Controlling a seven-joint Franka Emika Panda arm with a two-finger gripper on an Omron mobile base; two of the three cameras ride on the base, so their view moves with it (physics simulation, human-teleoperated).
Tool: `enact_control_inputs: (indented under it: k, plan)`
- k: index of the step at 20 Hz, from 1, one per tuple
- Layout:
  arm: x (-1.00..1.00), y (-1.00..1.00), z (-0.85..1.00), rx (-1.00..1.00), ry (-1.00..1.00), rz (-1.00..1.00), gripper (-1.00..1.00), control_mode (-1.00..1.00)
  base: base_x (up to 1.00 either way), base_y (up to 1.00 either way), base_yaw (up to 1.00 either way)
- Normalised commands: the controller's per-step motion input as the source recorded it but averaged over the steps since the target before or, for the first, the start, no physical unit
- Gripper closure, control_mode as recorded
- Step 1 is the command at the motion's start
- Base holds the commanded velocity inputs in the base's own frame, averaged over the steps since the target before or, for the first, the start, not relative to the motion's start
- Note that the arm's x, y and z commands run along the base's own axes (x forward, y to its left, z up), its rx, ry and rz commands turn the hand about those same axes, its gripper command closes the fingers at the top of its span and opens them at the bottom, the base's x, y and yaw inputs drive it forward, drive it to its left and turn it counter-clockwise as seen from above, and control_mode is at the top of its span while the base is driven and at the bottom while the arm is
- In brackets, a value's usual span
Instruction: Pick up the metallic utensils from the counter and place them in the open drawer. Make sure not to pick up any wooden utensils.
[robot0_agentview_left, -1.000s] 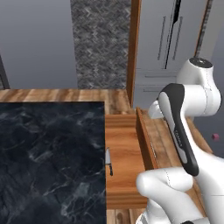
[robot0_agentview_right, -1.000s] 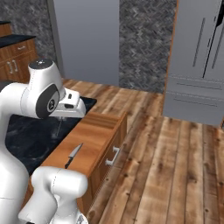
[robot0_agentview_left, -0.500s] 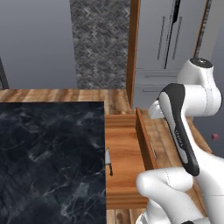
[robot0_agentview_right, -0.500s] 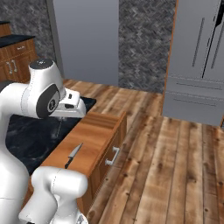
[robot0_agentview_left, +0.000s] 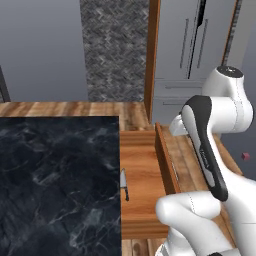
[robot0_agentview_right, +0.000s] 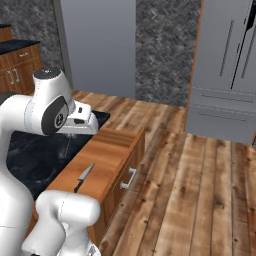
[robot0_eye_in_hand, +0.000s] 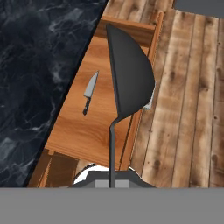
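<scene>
The slim grey metal spoon (robot0_eye_in_hand: 129, 78) is pinched by its thin handle in the tool (robot0_agentview_right: 69, 135), whose jaws are clenched on it, bowl pointing away from the hand. It hangs in the air, touching nothing. Below the tool lies the shallow reddish-brown wooden open drawer (robot0_eye_in_hand: 83, 131); in the hand view the spoon's bowl overlaps the drawer's front board and the plank floor beyond it. On the drawer floor, beneath the tool and to one side of the spoon, rests the silver-bladed knife with a dark handle (robot0_eye_in_hand: 89, 93), flat and well apart from the spoon. The black marble desk (robot0_agentview_left: 55, 175) runs along the drawer's other side, further from the tool.

Nothing has shifted over the last second: arm, spoon and knife all sit where they were. That reads as a pause over the drop point. One metal piece is already stowed; the spoon, it seems, needs only lowering and letting go.
</scene>
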Motion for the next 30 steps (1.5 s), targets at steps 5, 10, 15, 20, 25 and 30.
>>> enact_control_inputs:
  k: [5,10,15,20,25,30]
  plan:
    - [0.0,0.01,-0.85,0.0,0.17,0.0,1.0,-1.0,0.0,0.0,0.0]
    - [0.0,0.05,-1.0,0.0,0.23,0.0,1.0,-1.0,0.0,0.0,0.0]
    - [0.0,0.0,-0.81,0.0,0.14,0.0,1.0,-1.0,0.0,0.0,0.0]
    - [0.01,0.01,-0.22,0.0,0.02,0.0,1.0,-1.0,0.0,0.0,0.0]
    - [0.15,0.08,-0.38,0.0,0.01,0.0,1.0,-1.0,0.0,0.0,0.0]
    - [0.49,0.24,-0.53,0.0,0.04,0.0,1.0,-1.0,0.0,0.0,0.0]
